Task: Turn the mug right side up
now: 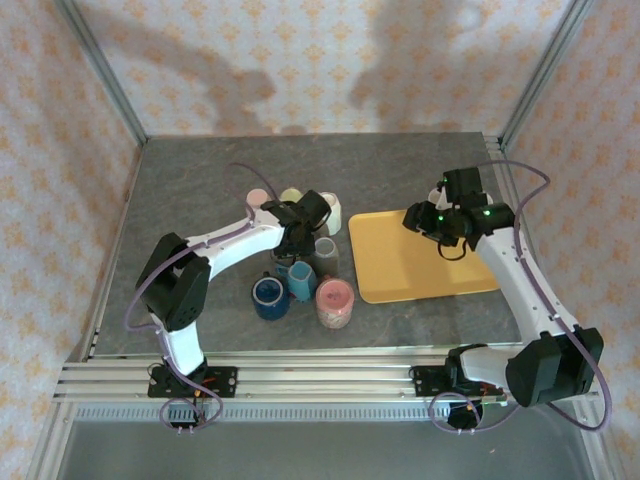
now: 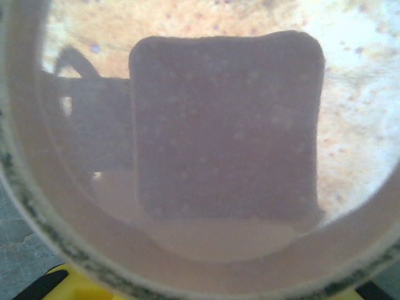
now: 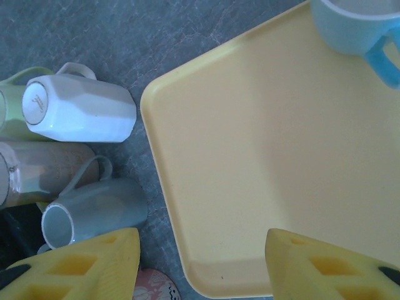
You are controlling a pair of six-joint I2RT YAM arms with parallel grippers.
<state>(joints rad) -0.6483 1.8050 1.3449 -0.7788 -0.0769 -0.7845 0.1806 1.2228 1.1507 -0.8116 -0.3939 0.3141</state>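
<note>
A tan speckled mug (image 3: 44, 170) stands upside down in the cluster of mugs left of the tray. My left gripper (image 1: 298, 222) is at its upturned base. In the left wrist view the mug's glossy underside (image 2: 206, 244) is right in front of the camera, with a dark reflection in it and the yellow fingertips at the bottom edge. Whether the jaws press on the mug is unclear. My right gripper (image 1: 440, 228) hovers open over the yellow tray (image 3: 262, 156), with nothing between its yellow fingertips (image 3: 94, 265).
Around the tan mug lie a white mug (image 3: 81, 109), a green mug (image 3: 12, 103) and a grey mug (image 3: 94, 215). Blue (image 1: 301, 280), dark blue (image 1: 270, 297) and pink patterned (image 1: 335, 303) mugs stand nearer. A light blue mug (image 3: 353, 28) sits on the tray.
</note>
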